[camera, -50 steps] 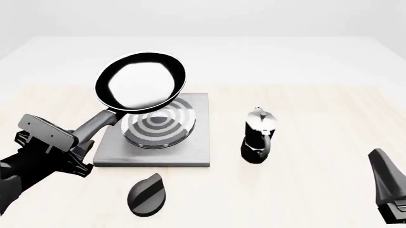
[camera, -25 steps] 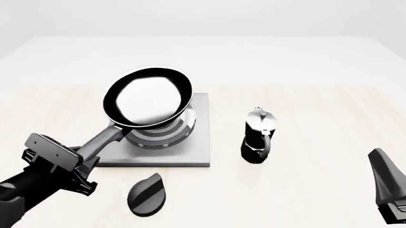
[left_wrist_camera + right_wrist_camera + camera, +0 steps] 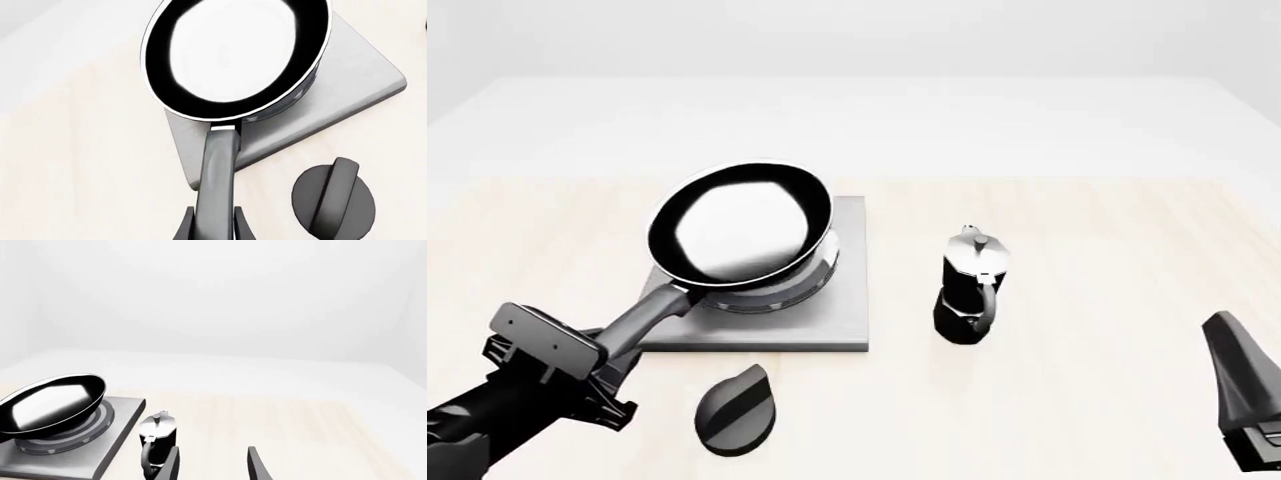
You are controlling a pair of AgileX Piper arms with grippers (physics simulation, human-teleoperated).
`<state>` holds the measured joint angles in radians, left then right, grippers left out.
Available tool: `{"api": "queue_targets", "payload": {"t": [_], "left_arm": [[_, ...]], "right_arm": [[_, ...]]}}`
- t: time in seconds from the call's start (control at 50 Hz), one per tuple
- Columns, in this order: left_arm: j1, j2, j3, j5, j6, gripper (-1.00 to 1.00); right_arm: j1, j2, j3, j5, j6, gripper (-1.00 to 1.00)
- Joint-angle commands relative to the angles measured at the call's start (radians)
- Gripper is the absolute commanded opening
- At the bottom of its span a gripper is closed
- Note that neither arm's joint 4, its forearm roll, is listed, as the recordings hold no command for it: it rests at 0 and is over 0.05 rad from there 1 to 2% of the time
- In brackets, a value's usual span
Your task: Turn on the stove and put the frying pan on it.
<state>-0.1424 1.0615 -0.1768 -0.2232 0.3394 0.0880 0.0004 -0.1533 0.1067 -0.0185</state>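
Observation:
The frying pan [image 3: 741,230] is black with a glossy inside and sits low over the stove's rings, tilted up toward the far side. I cannot tell whether it touches them. Its long handle [image 3: 217,180] runs back to my left gripper [image 3: 213,231], which is shut on it near the end. The stove [image 3: 841,325] is a grey square slab, and its black oval knob [image 3: 737,408] lies on the table in front of it. My right gripper [image 3: 212,465] is open and holds nothing, low at the near right, well away from the pan [image 3: 50,407].
A small black moka pot [image 3: 972,285] with a silver lid stands upright to the right of the stove, between the slab and my right arm. In the right wrist view the pot [image 3: 157,440] stands just ahead of the open fingers. The tabletop is light wood.
My left gripper has drawn back toward the near edge and lowered. The frying pan came down with it, from high over the far left of the stove to low over the rings.

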Motion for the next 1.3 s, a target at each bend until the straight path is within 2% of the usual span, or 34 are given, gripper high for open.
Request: {"api": "queue_targets", "payload": {"t": [0.02,1.1,1.12,1.3], "left_arm": [[-0.004,0.017,-0.003,-0.05,0.019,-1.0],[-0.017,0.134,0.033,-0.162,0.041,-1.0],[-0.014,0.13,0.026,-0.15,0.038,1.0],[-0.009,0.125,0.019,-0.144,0.031,1.0]], "right_arm": [[-0.001,0.0,-0.003,0.001,0.001,1.0],[-0.005,0.0,0.001,-0.001,0.003,1.0],[-0.005,0.0,0.0,-0.001,0.002,1.0],[-0.003,0.0,-0.003,0.0,0.002,1.0]]}}
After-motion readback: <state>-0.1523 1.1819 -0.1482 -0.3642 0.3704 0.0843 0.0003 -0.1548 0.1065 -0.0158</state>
